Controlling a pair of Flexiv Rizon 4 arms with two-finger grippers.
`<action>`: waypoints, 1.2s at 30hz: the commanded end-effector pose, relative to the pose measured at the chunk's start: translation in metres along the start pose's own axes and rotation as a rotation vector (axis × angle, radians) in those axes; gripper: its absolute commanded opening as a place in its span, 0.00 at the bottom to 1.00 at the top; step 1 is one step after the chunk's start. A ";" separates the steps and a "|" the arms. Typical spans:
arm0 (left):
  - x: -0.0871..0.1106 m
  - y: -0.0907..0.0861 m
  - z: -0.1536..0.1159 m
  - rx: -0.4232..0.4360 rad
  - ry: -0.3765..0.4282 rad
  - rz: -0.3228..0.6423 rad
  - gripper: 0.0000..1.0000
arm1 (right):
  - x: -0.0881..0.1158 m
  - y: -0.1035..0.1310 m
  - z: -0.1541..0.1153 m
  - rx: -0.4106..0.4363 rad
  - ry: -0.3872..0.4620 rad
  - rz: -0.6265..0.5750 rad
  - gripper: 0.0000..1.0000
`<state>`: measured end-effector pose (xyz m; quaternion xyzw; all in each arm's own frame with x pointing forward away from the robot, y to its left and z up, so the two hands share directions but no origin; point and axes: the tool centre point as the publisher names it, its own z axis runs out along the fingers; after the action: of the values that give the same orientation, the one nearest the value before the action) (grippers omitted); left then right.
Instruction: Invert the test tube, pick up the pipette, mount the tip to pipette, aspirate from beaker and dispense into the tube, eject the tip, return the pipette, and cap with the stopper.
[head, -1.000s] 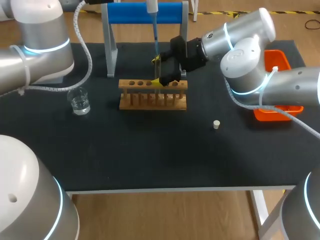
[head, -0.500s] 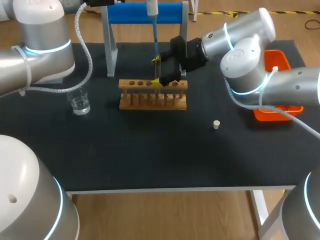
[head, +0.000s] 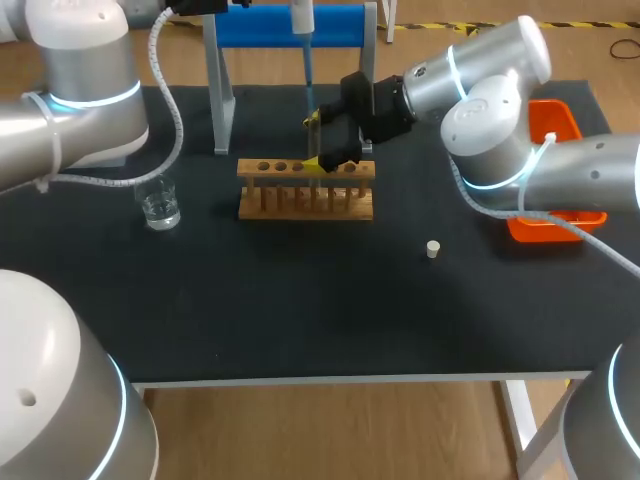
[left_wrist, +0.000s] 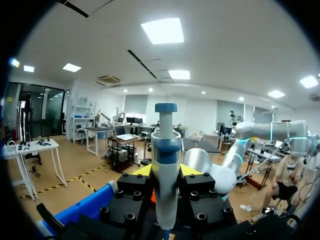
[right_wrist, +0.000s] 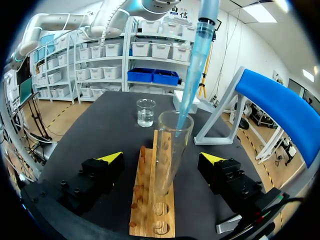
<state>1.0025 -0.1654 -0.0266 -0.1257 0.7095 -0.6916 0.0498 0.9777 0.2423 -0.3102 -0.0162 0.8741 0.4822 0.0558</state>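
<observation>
Above the rack (head: 300, 205), the left claw (left_wrist: 166, 170) gripped the pipette (left_wrist: 166, 147), its tip (right_wrist: 188, 99) inside the test tube (right_wrist: 167, 167) in the rack. The right claw (right_wrist: 161, 158) stood wide around the test tube. A wobble could bump the rim and spill drops.

Black table (head: 300, 310), tan wooden rack (head: 306, 200), white and blue pipette (left_wrist: 166, 165), translucent blue tip (right_wrist: 192, 75), orange bin (head: 553, 120), cream stopper (head: 433, 249).

The clear test tube (right_wrist: 170, 150) stands mouth-up in the rack (right_wrist: 150, 220) between the right gripper's (right_wrist: 161, 158) spread fingers, the blue pipette tip (right_wrist: 192, 85) dipping into its mouth, the beaker (right_wrist: 145, 112) ahead.
</observation>
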 end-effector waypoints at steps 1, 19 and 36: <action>-0.001 -0.001 -0.001 -0.002 -0.004 0.007 0.00 | 0.000 0.000 -0.001 0.003 0.001 0.000 1.00; -0.004 -0.002 0.000 -0.006 -0.017 0.033 0.00 | 0.000 0.000 -0.001 0.003 0.001 0.000 1.00; -0.002 -0.003 0.012 0.004 0.008 0.037 0.00 | 0.000 0.000 -0.001 0.003 0.001 0.000 1.00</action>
<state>1.0046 -0.1744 -0.0230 -0.1122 0.7114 -0.6910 0.0613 0.9777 0.2423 -0.3102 -0.0162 0.8741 0.4823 0.0558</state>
